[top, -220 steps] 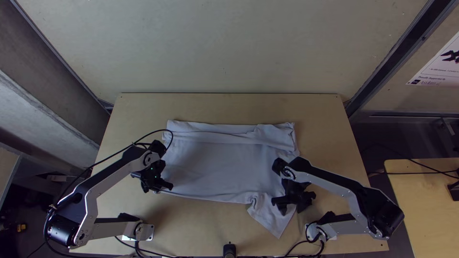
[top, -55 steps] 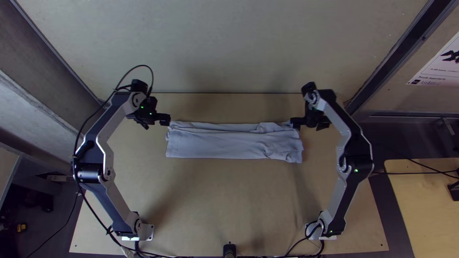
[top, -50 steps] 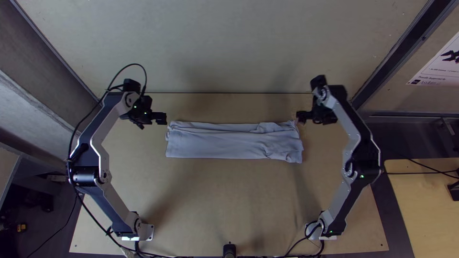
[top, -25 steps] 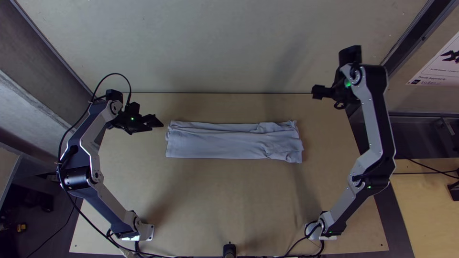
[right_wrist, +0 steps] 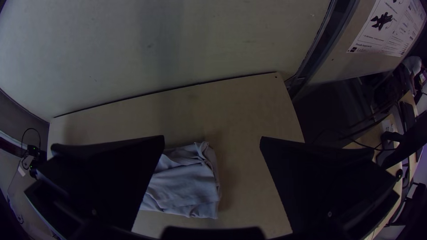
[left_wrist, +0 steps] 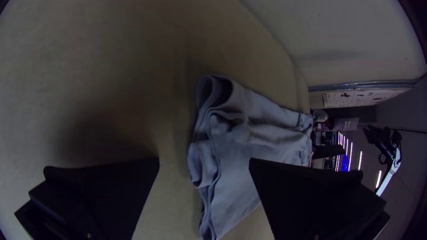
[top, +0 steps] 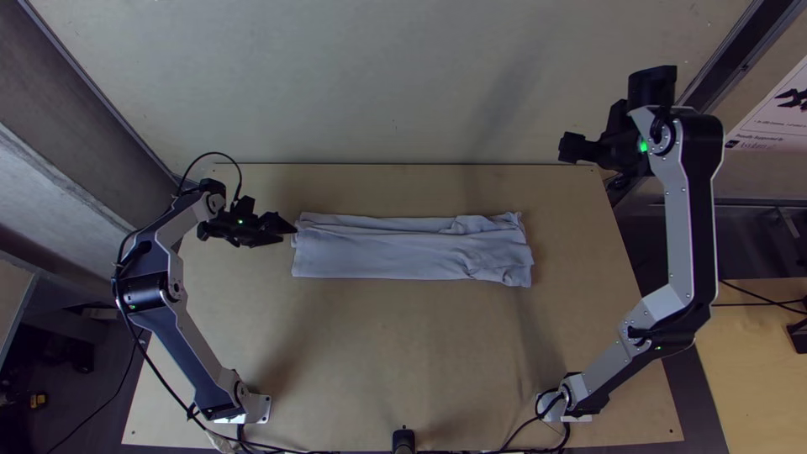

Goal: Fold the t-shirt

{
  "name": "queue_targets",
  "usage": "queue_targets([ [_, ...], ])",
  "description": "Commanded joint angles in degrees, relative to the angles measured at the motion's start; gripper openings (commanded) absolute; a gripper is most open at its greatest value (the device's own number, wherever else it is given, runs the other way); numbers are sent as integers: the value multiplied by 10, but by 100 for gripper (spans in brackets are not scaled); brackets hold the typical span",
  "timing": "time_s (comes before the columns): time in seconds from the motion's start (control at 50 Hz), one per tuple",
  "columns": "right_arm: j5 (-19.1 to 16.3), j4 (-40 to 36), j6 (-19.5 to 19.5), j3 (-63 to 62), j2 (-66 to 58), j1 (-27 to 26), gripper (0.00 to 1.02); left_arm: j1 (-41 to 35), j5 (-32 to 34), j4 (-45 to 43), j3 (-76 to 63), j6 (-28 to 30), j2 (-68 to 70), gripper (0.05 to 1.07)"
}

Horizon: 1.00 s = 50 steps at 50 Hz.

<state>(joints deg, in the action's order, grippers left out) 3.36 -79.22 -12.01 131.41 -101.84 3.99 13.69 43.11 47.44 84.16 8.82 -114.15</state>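
Left gripper, fingers spread, stands just beside the far left corner of the t-shirt, a long, layered band across the far half of the worktop. For the likely end-to-end fold, pinch every layer of that left end low down, then carry it rightward, level, lest the stack slip apart. The right gripper, spread wide, hangs clear at far right; keep it there. Since the earliest frame, your broad sheet has become a strip, and both grippers have gone farther out.
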Motion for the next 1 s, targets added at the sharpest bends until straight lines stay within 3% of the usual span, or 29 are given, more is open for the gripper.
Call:
queue_targets([
  [0.0, -5, -5, -11, 5, 11, -4, 98, -29, -9, -12, -44, 3, -19, 103],
  [0.28, -5, -5, -18, -20, 12, -2, 98, -133, -26, -75, -73, -83, -18, 103],
  [0.6, -5, -5, -27, -78, 41, -3, 98, -256, -182, -108, -56, -176, -18, 102],
  [0.64, -5, -5, -28, -88, 46, -3, 98, -266, -214, -105, -51, -181, -20, 95],
  [0.66, -5, -5, -28, -93, 49, -3, 98, -271, -225, -104, -49, -186, -20, 86],
  [0.7, -6, -3, -29, -106, 55, -3, 98, -276, -233, -102, -46, -187, -20, 58],
  [0.76, -6, 2, -29, -128, 66, -3, 98, -279, -243, -103, -44, -188, -18, 8],
  [0.98, -6, 46, -42, -208, 107, 1, 98, -271, -305, -38, -13, -190, -9, 8],
])
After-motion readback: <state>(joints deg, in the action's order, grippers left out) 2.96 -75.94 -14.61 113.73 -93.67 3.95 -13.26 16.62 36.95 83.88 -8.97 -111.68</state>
